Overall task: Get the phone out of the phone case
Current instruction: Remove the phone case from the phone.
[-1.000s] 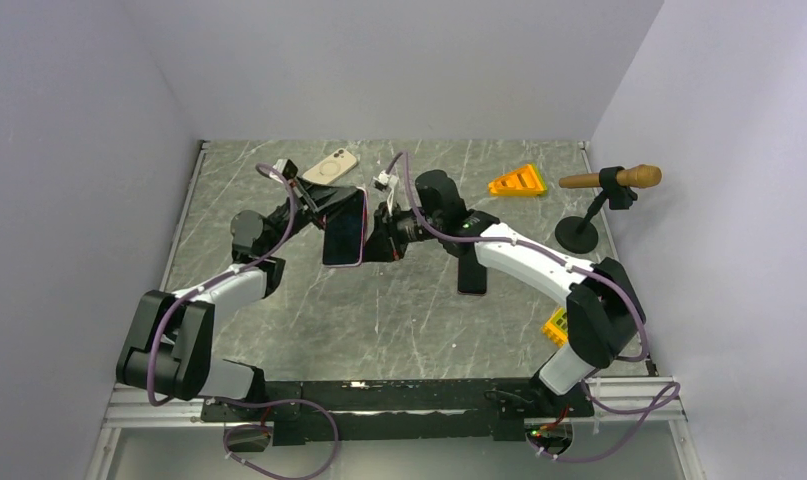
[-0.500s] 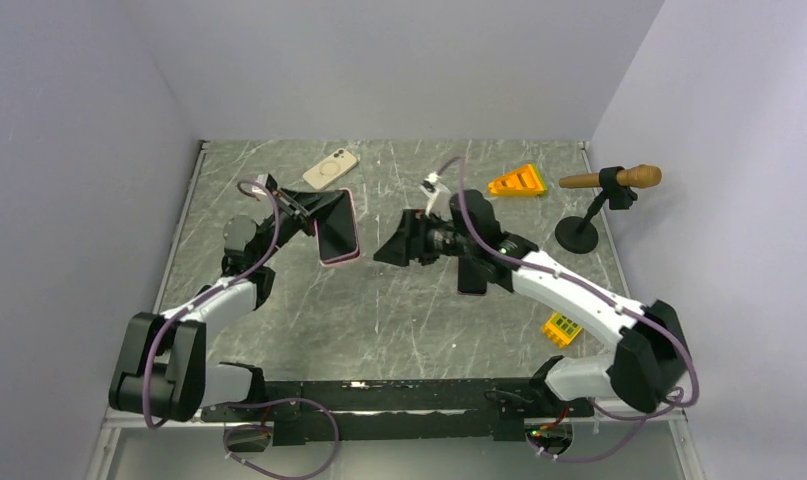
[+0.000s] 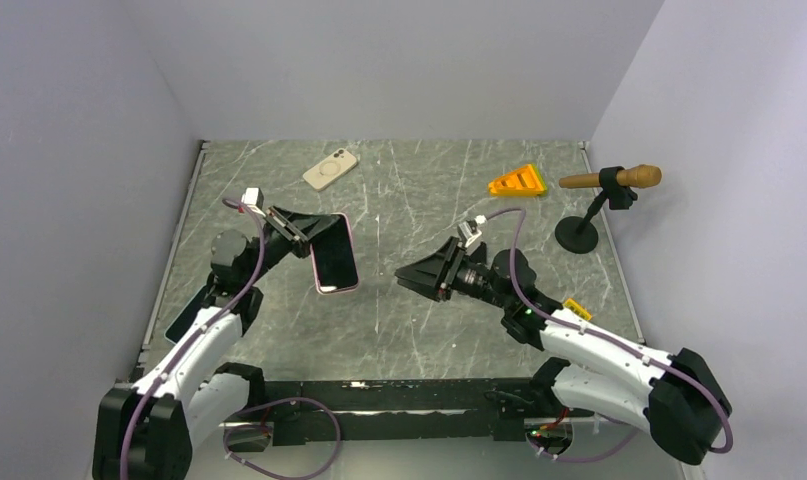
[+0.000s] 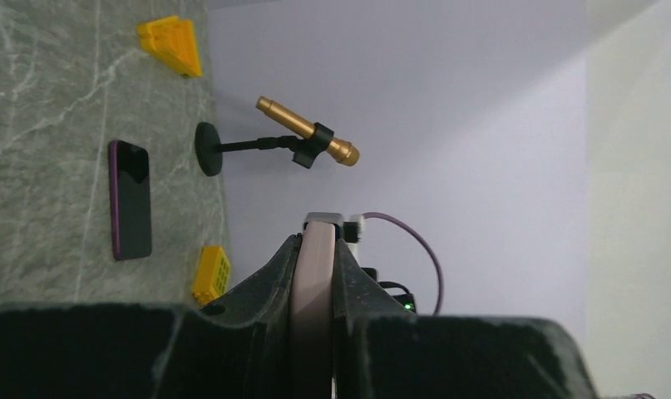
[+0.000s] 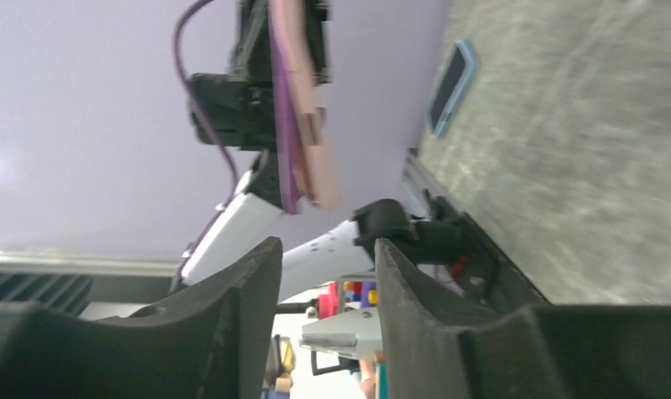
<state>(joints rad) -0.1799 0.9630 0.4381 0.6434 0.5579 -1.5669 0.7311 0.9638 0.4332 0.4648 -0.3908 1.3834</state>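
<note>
Both arms have drawn back toward the near edge since the earlier frame, and the right gripper (image 3: 411,275) has come away from the phone (image 3: 335,262).

1. Phone: it sits in its pink case (image 3: 349,238), held off the tabletop (image 3: 399,330) left of centre, with the dark screen facing the top camera.
2. Left gripper (image 3: 314,232): it is clamped on the upper end of the case. The left wrist view shows the case edge-on, pinched between the two fingers (image 4: 273,283).
3. Right gripper: the jaws stand apart with nothing between them. It points at the phone from the right, well apart from it. The right wrist view shows the case (image 5: 309,125) beyond the fingertips, with a purple edge along one side.
4. Tabletop, far side: a white case (image 3: 330,168), an orange wedge (image 3: 517,181) and a microphone (image 3: 611,179) on a stand (image 3: 577,235).
5. Tabletop, right side: a yellow block (image 3: 578,308) lies just beside the right arm. The left wrist view shows a second dark phone (image 4: 130,199) lying flat near the block.
</note>
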